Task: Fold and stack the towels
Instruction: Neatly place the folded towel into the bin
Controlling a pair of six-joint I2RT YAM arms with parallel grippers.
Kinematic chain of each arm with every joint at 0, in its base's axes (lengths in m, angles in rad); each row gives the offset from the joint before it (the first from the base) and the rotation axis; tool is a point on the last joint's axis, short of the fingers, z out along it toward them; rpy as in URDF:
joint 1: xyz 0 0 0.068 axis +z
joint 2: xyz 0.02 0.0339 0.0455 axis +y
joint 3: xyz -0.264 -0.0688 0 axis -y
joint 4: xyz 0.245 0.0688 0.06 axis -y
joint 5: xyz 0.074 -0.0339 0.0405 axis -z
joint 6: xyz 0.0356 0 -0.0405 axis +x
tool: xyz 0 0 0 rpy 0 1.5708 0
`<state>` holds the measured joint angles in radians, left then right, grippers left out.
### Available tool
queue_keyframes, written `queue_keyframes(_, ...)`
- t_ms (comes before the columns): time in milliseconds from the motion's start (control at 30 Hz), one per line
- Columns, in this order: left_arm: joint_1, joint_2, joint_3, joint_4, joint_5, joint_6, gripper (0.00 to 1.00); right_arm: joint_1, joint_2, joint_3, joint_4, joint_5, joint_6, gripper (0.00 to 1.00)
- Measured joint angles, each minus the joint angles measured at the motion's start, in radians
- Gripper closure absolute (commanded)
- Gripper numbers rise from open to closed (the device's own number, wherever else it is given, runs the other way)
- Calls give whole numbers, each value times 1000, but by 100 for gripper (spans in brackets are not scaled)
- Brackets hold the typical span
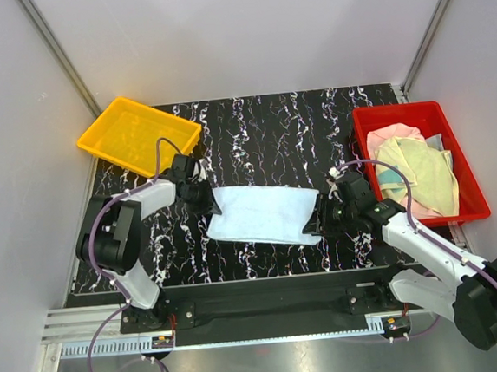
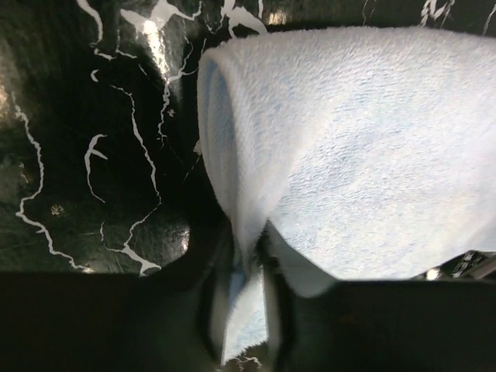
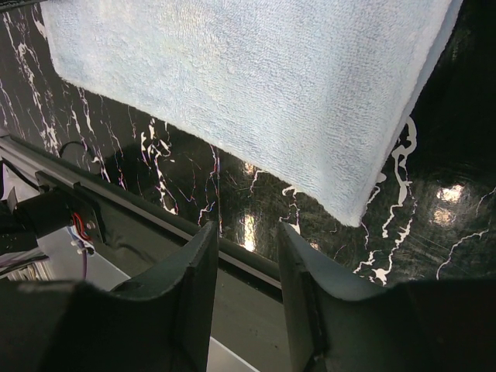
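Observation:
A light blue towel (image 1: 262, 214) lies folded on the black marbled table between the arms. My left gripper (image 1: 208, 200) is shut on its left edge; in the left wrist view the cloth (image 2: 349, 155) is pinched between the fingers (image 2: 246, 310). My right gripper (image 1: 314, 222) is open and empty at the towel's right end; in the right wrist view the towel (image 3: 248, 85) lies just beyond the fingertips. More towels, pink (image 1: 389, 134) and pale yellow (image 1: 421, 171), lie in the red bin (image 1: 470, 186).
A yellow tray (image 1: 138, 135) stands at the back left. The table's front edge with a metal rail (image 3: 155, 217) runs close under my right gripper. White walls enclose the table.

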<state>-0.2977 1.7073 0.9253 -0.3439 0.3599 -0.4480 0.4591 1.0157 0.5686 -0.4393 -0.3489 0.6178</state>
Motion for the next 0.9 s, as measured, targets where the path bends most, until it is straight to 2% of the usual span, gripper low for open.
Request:
queue_keyframes(67, -8, 6, 8, -12, -3, 5, 100, 0, 0, 0, 0, 0, -2, 57)
queue_keyframes(233, -24, 11, 78, -128, -69, 63, 100, 0, 0, 0, 0, -1, -12, 56)
queue_keyframes(433, -25, 19, 275, -294, -227, 194, 100, 0, -1, 0, 0, 0, -19, 56)
queue_keyframes(600, -24, 52, 424, -362, -354, 292, 100, 0, 11, 20, 1, 0, -27, 55)
queue_keyframes(900, -8, 148, 594, -433, -603, 429, 100, 0, 66, 81, 8, 0, -58, 54)
